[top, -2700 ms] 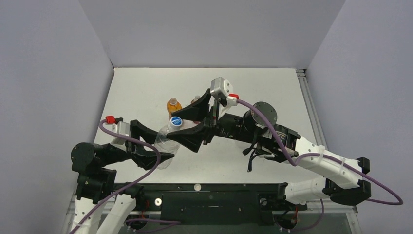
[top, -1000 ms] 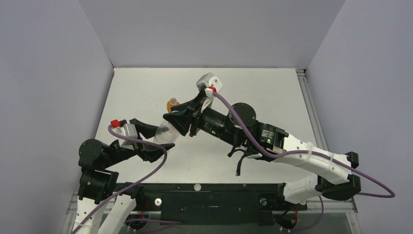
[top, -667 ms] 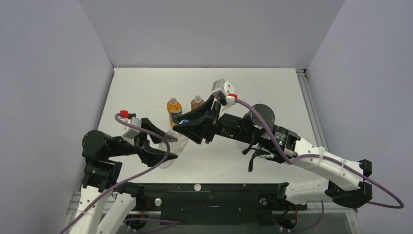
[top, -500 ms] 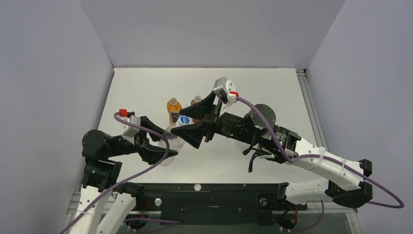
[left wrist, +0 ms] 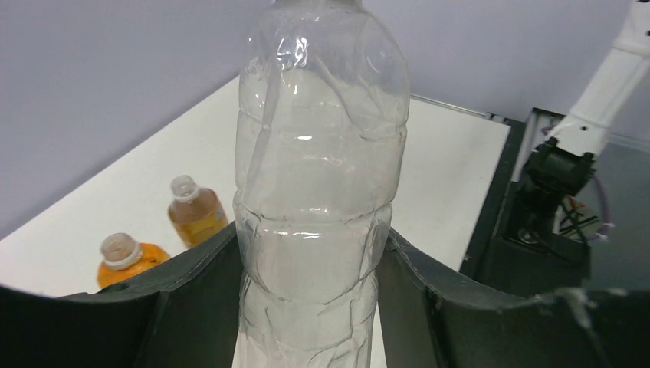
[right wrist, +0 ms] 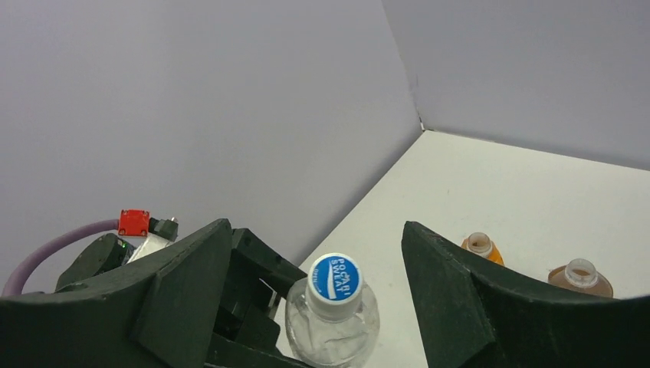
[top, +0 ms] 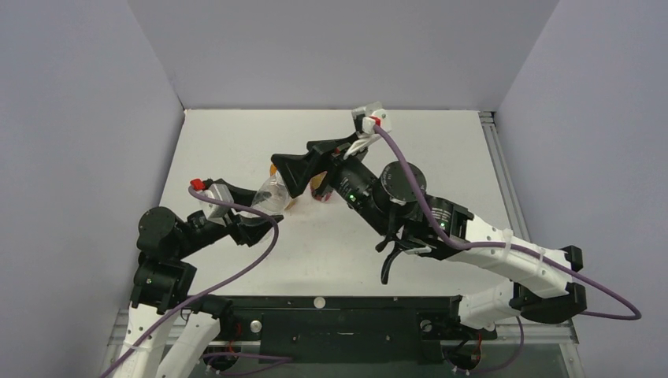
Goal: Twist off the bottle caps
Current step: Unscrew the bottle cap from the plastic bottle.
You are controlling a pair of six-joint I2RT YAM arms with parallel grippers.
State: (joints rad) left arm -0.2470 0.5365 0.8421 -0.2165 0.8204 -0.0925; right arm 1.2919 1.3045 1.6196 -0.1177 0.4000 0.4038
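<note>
My left gripper (top: pixel 258 214) (left wrist: pixel 310 234) is shut on the body of the clear bottle (top: pixel 272 193) (left wrist: pixel 318 176) and holds it tilted. The bottle's blue cap (right wrist: pixel 335 277) is on its neck. My right gripper (top: pixel 283 177) (right wrist: pixel 314 226) is open, with one jaw on each side of the cap and neither touching it. The top view hides the cap under this gripper. The orange bottle (right wrist: pixel 480 245) (left wrist: pixel 126 257) and the reddish-brown bottle (right wrist: pixel 580 276) (left wrist: pixel 195 215) (top: pixel 319 194) stand behind, with necks that look open. No white caps show.
Grey walls close in the white table (top: pixel 441 157) at the back and on both sides. A black rail (top: pixel 354 315) with the arm bases runs along the near edge. The two standing bottles are close behind the held one.
The right gripper has swung toward the back over the bottle's top and now covers the blue cap in the top view. The left gripper has tilted the bottle further toward the back.
</note>
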